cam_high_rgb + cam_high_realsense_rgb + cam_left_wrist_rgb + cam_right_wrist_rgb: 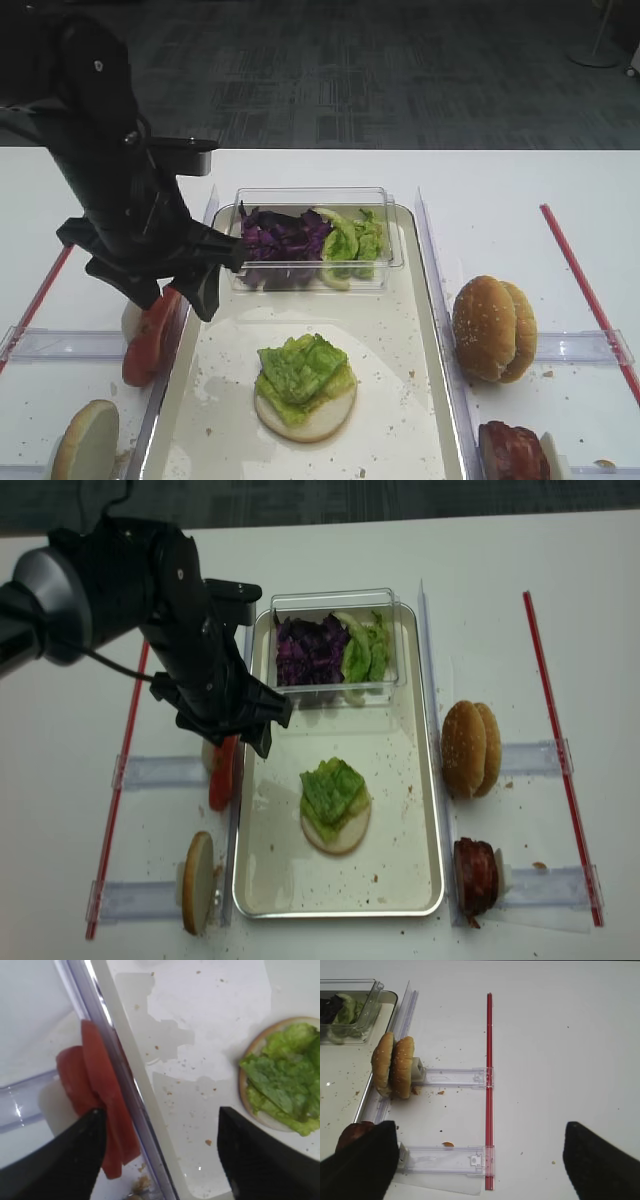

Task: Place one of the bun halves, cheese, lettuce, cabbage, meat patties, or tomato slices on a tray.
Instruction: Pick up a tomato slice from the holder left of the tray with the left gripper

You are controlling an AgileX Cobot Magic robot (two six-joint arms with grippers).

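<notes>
Two tomato slices [100, 1110] stand on edge just outside the tray [425, 330]; left claw [160, 1150] hangs over them, spread apart, empty. Looks like the tomato pick: it needs to drop and pinch one.

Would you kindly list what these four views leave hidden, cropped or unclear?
- Red round tomato slices: upper part hidden by the black left gripper in the exterior high view.
- Dark reddish-brown meat patties: cut by the bottom edge there.
- Right gripper: only dark finger edges show in the right wrist view.
- Purple shredded cabbage: cropped at the left edge.
</notes>
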